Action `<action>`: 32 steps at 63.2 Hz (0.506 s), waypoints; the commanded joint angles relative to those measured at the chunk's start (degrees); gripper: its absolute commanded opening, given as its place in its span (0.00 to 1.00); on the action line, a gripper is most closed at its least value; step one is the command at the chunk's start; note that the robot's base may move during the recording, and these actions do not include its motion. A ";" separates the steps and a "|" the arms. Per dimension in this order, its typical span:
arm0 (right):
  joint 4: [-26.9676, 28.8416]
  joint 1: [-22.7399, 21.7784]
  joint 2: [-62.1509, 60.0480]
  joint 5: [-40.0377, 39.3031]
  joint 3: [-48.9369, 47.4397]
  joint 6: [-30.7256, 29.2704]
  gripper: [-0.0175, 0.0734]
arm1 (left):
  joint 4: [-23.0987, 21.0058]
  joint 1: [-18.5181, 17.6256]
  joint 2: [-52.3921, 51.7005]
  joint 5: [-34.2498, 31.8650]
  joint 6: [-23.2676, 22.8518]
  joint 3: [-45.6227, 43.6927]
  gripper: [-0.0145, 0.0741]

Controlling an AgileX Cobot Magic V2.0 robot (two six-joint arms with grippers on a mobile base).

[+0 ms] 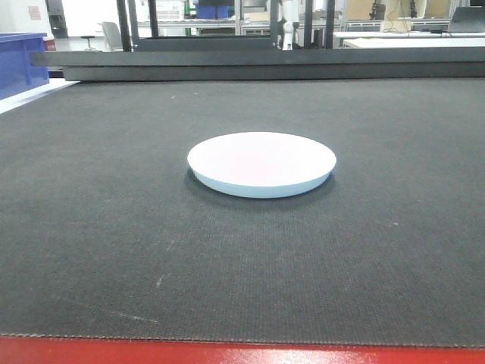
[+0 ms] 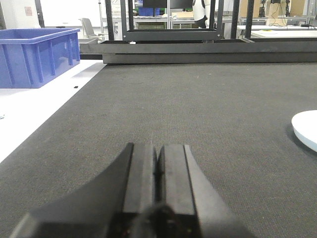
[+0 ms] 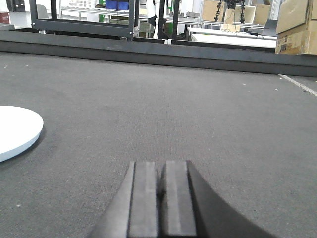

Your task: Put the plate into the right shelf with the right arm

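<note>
The white plate [image 1: 261, 163] lies flat on the dark grey mat, near the middle of the front view. Its rim also shows at the right edge of the left wrist view [image 2: 307, 128] and at the left edge of the right wrist view [image 3: 15, 131]. My left gripper [image 2: 158, 148] is shut, low over the mat, well left of the plate. My right gripper [image 3: 162, 166] is shut too, low over the mat, to the right of the plate, holding nothing. The right shelf is out of view. Neither gripper shows in the front view.
A blue plastic bin [image 2: 34, 54] stands on a white surface at the far left [image 1: 19, 64]. A low dark ledge [image 1: 265, 64] closes the mat's far side, with black frames behind. The table's red front edge [image 1: 227, 353] runs along the bottom. Cardboard boxes [image 3: 297, 25] stand far right.
</note>
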 commanded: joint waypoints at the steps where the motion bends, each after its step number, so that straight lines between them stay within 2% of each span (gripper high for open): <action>1: -0.25 0.00 -0.80 -5.16 -0.51 -0.12 0.25 | -0.12 -0.31 -0.68 -4.79 -0.14 0.48 0.11; 32: -0.25 0.00 -0.80 -5.16 -0.51 -0.12 0.25 | -0.12 -0.31 -0.68 -4.79 -0.14 0.48 0.11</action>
